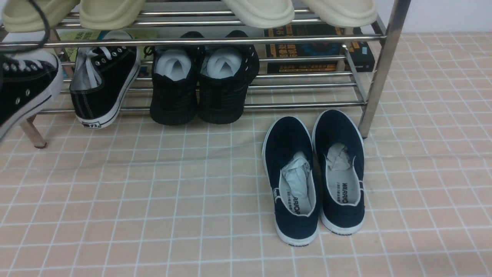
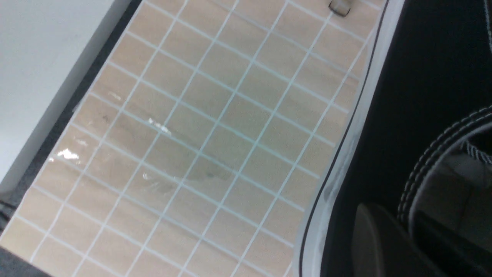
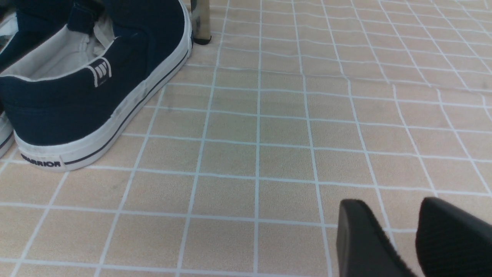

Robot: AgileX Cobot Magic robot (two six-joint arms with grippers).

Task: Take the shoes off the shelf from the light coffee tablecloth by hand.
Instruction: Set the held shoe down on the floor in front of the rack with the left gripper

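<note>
The left gripper (image 2: 399, 227) clamps the collar of one black sneaker (image 1: 23, 90), which is tilted at the far left edge of the front view. The second sneaker (image 1: 102, 86) rests on the bottom bars of the shelf (image 1: 269, 104), upper left. The right gripper (image 3: 396, 207) hangs slightly parted and empty above the tablecloth (image 1: 153, 200).

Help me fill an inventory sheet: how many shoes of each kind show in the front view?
Cream slippers: 4
Black canvas sneakers: 2
All-black knit sneakers: 2
Navy slip-ons: 2
Total: 10
</note>
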